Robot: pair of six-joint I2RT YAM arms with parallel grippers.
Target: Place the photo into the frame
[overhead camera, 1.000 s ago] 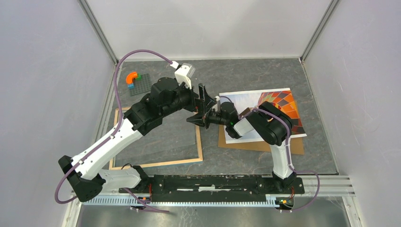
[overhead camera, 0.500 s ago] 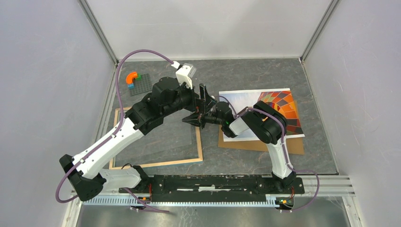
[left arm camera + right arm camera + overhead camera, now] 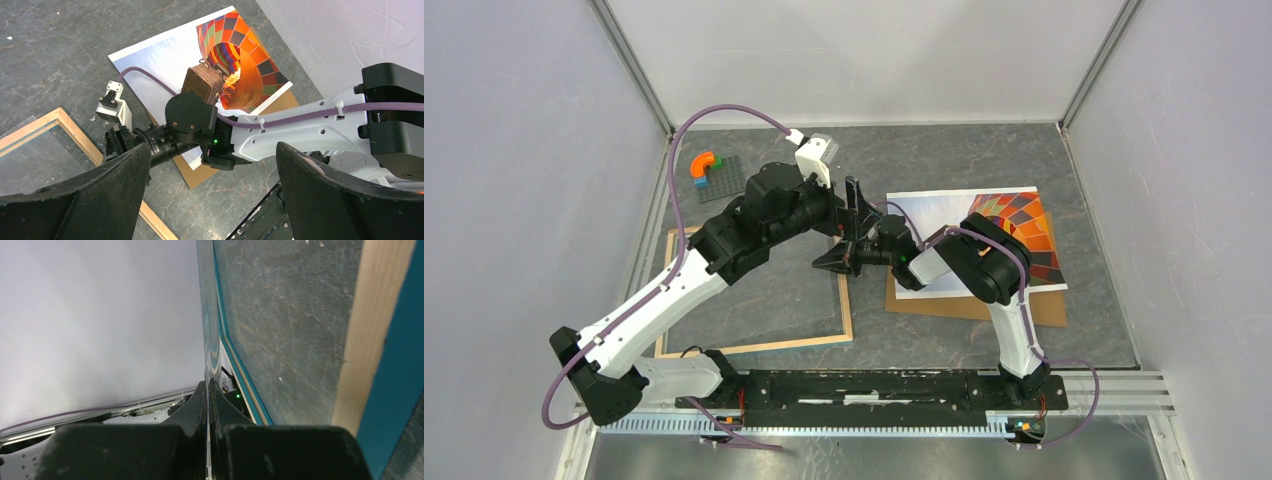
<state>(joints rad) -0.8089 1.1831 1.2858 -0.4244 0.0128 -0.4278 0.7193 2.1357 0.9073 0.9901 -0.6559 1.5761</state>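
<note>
Hidden or unclear: in the top view the left arm covers the far rail of the frame (image 3: 754, 345), and the right arm covers the near-left part of the photo (image 3: 944, 210). The clear pane (image 3: 209, 340) is barely legible from above. The right wrist view shows it edge-on as a thin glassy sheet beside the frame's wood-and-blue rail, and how far it sits out of the frame cannot be told. The right gripper (image 3: 207, 385) is pinched closed on that pane's edge, and its tips are partly masked in the left wrist view.

The left gripper (image 3: 212, 150) hangs above the right wrist, with its jaws spread wide and nothing between them.

Count and position (12 o'clock = far side of the table in the top view):
- Arms – two; grippers – two, meeting near the table centre.
- Frame – one, flat on the table at about 8 o'clock, light-wood side up.
- Photo – one, balloon picture face up at 3 o'clock, lying on the backing board.
- Brown backing board (image 3: 954, 308) – one, its edge showing past the photo's near side.
- Grey stud plate (image 3: 724, 180) – one, at 11 o'clock, carrying a small orange, blue and green brick piece.
</note>
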